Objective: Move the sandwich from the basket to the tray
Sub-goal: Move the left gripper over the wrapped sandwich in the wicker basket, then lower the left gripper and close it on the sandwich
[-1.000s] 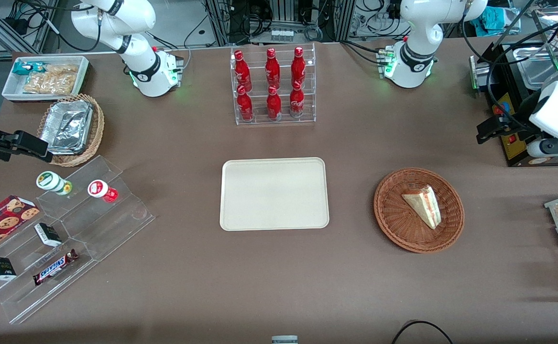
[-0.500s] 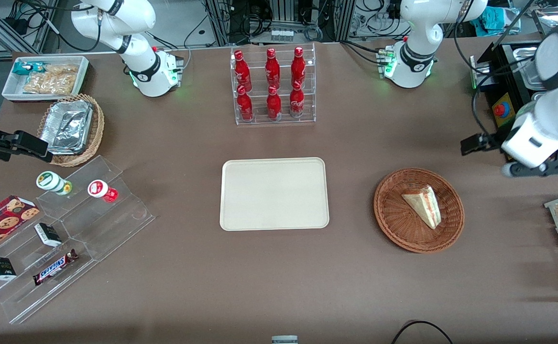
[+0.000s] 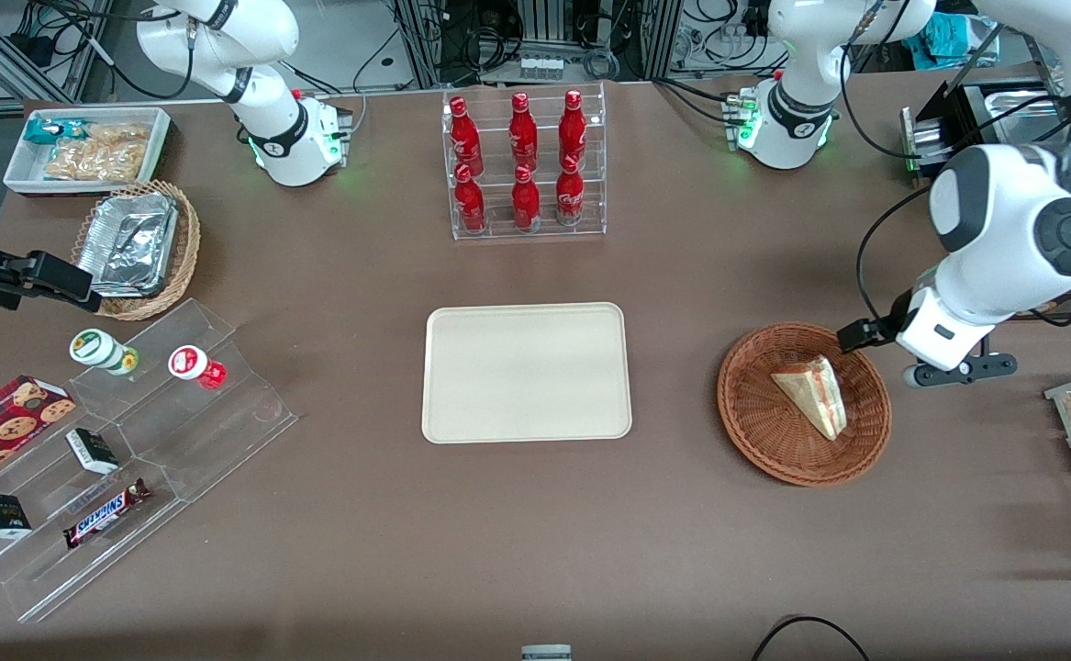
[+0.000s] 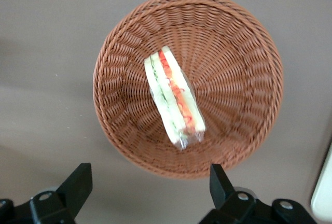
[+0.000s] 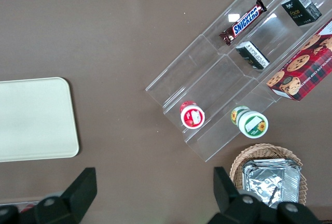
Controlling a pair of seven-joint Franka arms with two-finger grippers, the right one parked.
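Sandwich (image 4: 174, 101), wrapped in the basket (image 4: 244, 53), judged soft, light; best pinched across bread faces; gripper (image 4: 148, 187) hangs spread above it.

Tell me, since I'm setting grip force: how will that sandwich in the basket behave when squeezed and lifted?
The sandwich is probably soft: pale bread with thin filling layers, so it may squash. Its glossy clear wrap could slip. It lies on its side in the basket, cut edge up, looking light. The gripper hovers above the basket's rim, jaws open, touching nothing.
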